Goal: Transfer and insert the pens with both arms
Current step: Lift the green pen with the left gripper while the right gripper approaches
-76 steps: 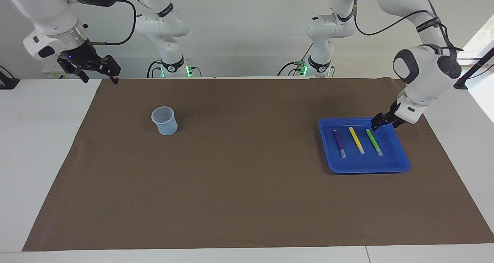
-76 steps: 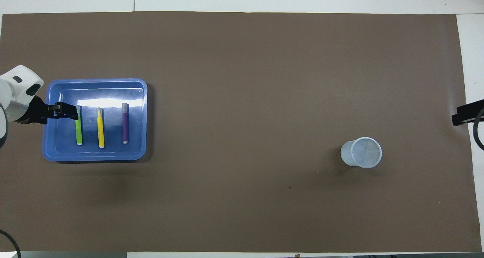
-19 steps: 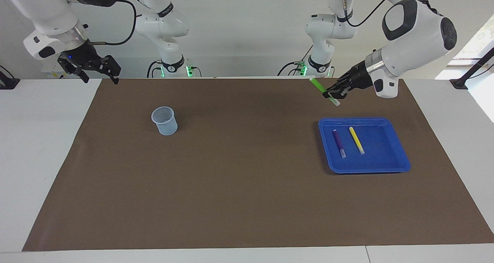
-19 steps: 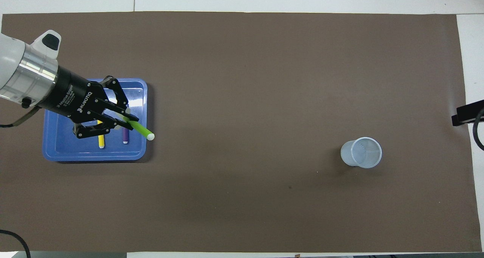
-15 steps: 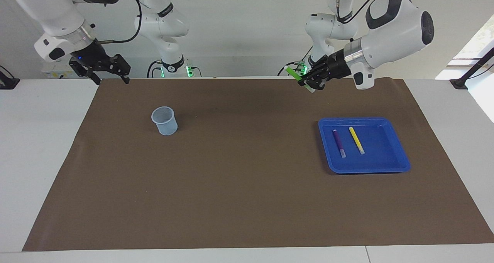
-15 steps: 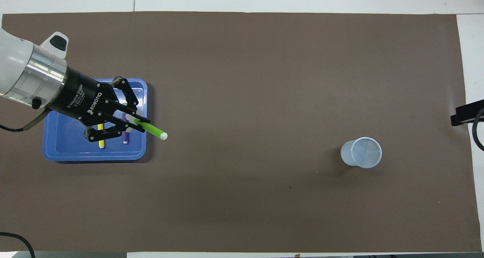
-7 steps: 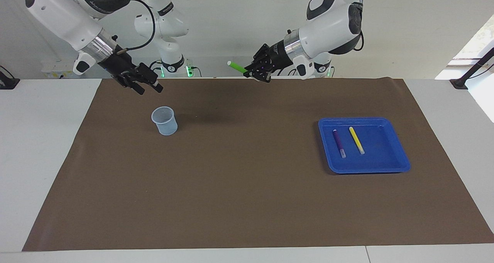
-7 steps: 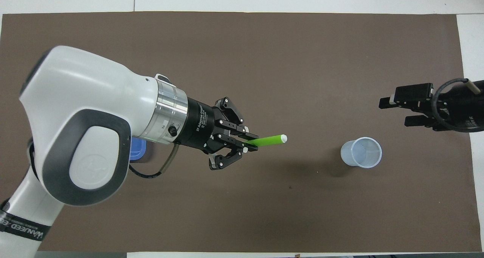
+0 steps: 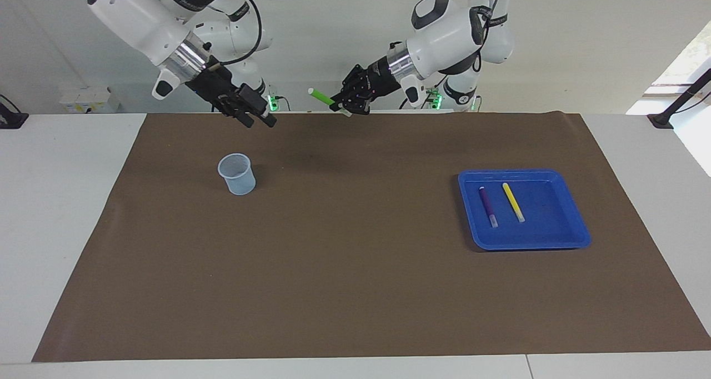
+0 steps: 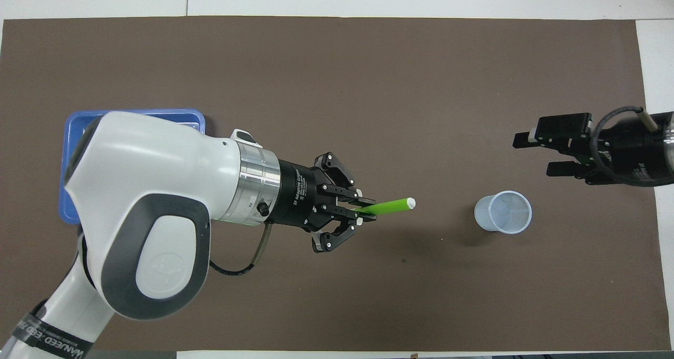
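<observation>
The left gripper (image 9: 343, 105) hung high over the middle of the desk (image 9: 355, 290), its jaws pinched on the green pen (image 9: 321, 96), which jutted out of them toward the right arm's end with most of its length free. The right gripper (image 9: 256, 114) hung facing it, jaws spread and empty, with a clear gap between the two and the cup (image 9: 237, 174) standing on the mat below and just aside of those spread jaws.

The step in hand looked like a mid-air handover. To do it well, the right jaws would likely need to line up square across the free end of the pen and close on bare barrel, well apart from the left fingertips. The left jaws should let go only once that second grip was firm. A slanted catch could tip the pen and spoil its drop into the cup.

Counted: three pens, one green in the left jaws, one purple (image 9: 487, 205) and one yellow (image 9: 513, 201) lying side by side in the tray (image 9: 558, 235), well apart from both jaws. One tray, one cup, two working arms.
</observation>
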`<state>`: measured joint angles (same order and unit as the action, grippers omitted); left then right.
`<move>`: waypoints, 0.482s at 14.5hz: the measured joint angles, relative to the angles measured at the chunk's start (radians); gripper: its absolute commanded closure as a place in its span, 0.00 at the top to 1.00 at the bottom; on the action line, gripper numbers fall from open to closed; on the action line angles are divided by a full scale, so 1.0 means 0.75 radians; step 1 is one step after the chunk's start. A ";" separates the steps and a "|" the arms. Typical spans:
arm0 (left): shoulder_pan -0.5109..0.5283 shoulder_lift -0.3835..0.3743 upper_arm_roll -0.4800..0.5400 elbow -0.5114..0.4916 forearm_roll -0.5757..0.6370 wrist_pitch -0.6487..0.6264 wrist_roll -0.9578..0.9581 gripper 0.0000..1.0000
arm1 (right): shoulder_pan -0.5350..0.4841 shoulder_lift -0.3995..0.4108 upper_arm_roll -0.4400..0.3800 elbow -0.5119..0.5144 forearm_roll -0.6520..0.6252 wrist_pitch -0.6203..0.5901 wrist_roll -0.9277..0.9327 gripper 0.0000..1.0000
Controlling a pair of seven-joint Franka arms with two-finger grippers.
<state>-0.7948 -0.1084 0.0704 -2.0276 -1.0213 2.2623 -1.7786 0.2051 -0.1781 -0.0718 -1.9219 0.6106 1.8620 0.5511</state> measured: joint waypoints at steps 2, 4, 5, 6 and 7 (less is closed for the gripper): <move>-0.032 -0.020 0.000 -0.047 -0.046 0.073 0.062 0.00 | 0.062 0.000 0.003 -0.001 0.001 0.000 0.045 1.00; -0.052 -0.043 0.000 -0.091 -0.104 0.112 0.145 0.00 | 0.110 -0.001 0.012 -0.001 0.001 0.001 0.078 1.00; -0.055 -0.055 -0.001 -0.114 -0.120 0.122 0.170 0.00 | 0.133 -0.001 0.017 -0.001 0.001 0.003 0.092 1.00; -0.056 -0.066 -0.001 -0.132 -0.132 0.130 0.186 0.00 | 0.148 -0.002 0.020 -0.002 0.001 0.003 0.096 1.00; -0.056 -0.075 -0.001 -0.144 -0.139 0.134 0.196 0.00 | 0.157 -0.003 0.022 -0.002 0.001 -0.004 0.096 1.00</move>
<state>-0.8371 -0.1647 0.0699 -2.1353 -1.1253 2.3627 -1.6313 0.3228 -0.1801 -0.0550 -1.9235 0.6116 1.8587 0.6229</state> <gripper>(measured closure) 0.833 0.000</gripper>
